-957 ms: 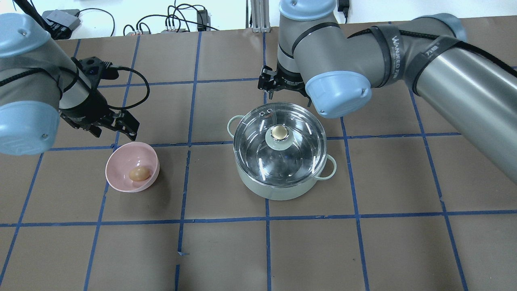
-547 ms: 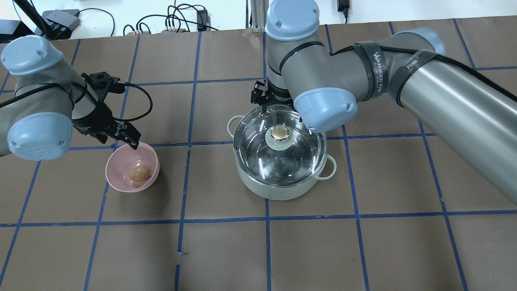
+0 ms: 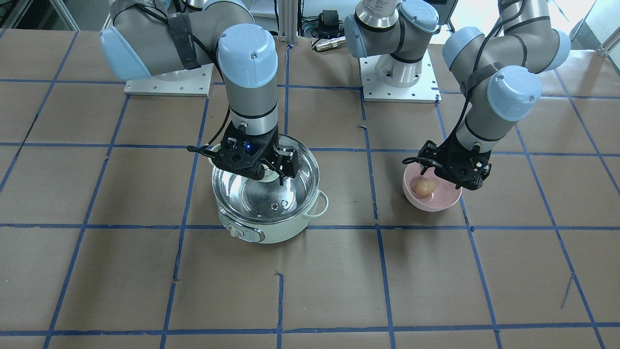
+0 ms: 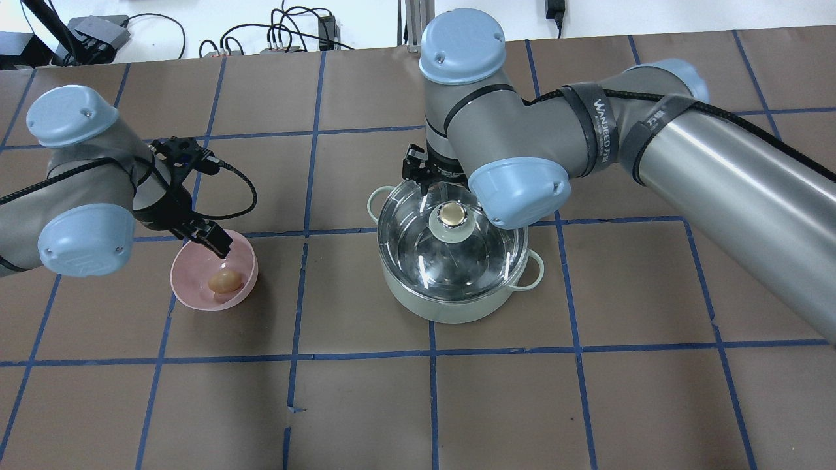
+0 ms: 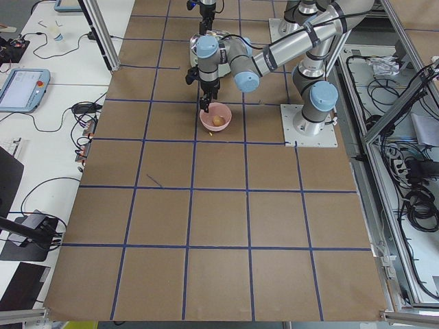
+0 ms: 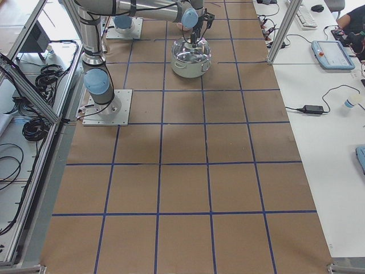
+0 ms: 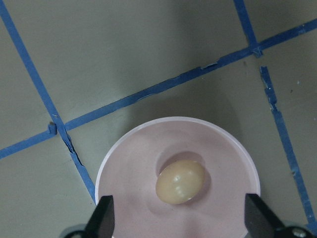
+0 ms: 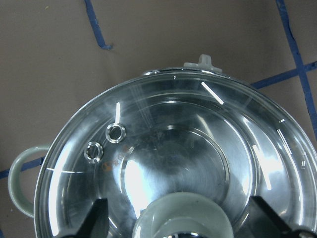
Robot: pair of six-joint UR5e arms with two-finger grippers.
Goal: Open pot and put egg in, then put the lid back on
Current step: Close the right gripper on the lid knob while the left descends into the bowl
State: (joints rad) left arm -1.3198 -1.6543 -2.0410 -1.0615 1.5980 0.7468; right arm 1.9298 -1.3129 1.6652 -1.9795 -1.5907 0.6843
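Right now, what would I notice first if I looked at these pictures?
The shiny green pot on the brown table, its glass lid on, with the right gripper open over the lid. Beside it a brown egg lies in a pink bowl, the left gripper open just above it.

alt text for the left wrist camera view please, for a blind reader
A tan egg lies inside a pink bowl on the brown, blue-taped table, seen from above. The open left end effector shows only as two fingertips at the bottom edge, one each side of the egg.
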